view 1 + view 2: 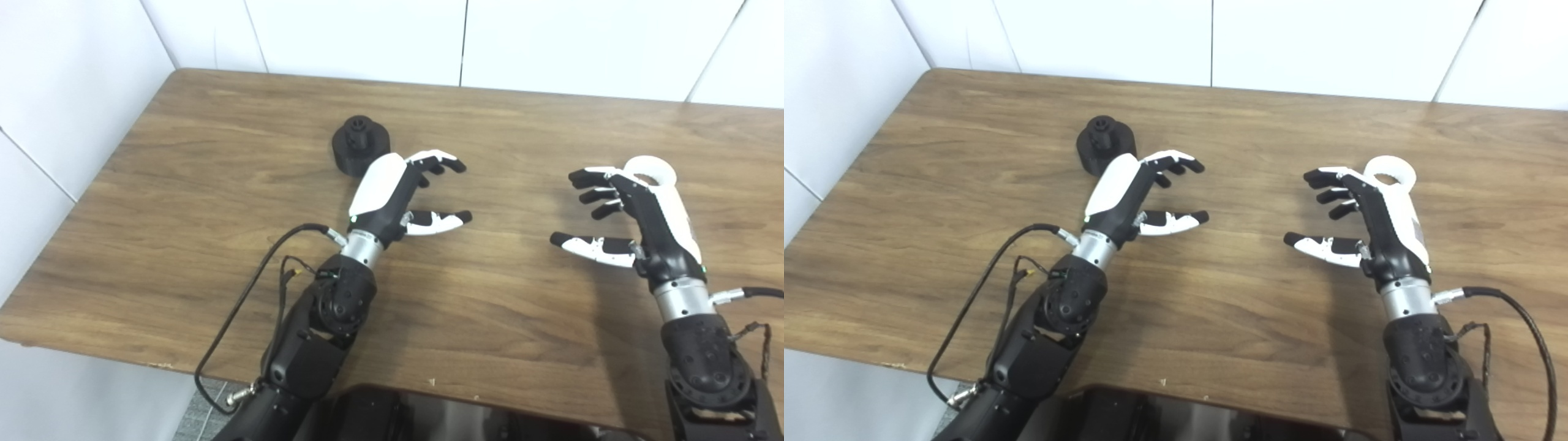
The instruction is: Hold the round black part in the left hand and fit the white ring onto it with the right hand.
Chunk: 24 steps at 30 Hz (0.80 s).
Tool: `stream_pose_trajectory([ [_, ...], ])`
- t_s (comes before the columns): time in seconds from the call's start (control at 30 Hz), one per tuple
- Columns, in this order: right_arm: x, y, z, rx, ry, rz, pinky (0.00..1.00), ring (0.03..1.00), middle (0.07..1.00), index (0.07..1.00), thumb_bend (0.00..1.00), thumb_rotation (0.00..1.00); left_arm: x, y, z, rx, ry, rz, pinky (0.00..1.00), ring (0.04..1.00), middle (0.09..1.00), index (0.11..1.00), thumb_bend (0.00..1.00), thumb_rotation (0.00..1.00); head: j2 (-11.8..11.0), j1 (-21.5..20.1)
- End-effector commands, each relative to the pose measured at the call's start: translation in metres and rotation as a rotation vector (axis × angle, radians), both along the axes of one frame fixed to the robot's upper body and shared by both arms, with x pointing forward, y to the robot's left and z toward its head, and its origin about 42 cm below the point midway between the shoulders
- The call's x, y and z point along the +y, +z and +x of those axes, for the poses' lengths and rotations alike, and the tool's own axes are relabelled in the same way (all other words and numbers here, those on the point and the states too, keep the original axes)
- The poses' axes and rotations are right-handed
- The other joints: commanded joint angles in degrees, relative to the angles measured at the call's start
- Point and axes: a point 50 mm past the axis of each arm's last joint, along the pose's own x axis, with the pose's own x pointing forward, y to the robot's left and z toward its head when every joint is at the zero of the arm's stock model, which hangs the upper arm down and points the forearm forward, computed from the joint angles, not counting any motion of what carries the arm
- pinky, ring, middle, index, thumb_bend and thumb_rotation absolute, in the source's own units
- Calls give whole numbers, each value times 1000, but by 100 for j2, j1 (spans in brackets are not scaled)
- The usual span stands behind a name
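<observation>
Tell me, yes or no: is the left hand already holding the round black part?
No. The left hand is open and empty, its fingers apart, while the round black part sits on the wooden table just behind it.

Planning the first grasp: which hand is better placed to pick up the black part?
Left. The left hand is open right beside the black part; the right hand is across the table by the white ring.
</observation>
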Motion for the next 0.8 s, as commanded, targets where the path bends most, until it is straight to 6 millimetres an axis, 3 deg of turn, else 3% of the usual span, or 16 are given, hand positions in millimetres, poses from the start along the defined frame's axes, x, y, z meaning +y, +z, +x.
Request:
stream_pose_trajectory([
  [0.0, 2, 17, 7, -94, 19, 13, 543, 658, 711, 695, 734, 97, 5, 29, 12, -106, 8, -6, 645, 756, 779, 662, 672, 202, 1, 0],
  [0.77, 0, 17, 7, -101, 15, 2, 540, 655, 707, 697, 735, 81, 53, 48, 22, -193, 156, 16, 654, 792, 808, 661, 679, 206, -26, 31],
])
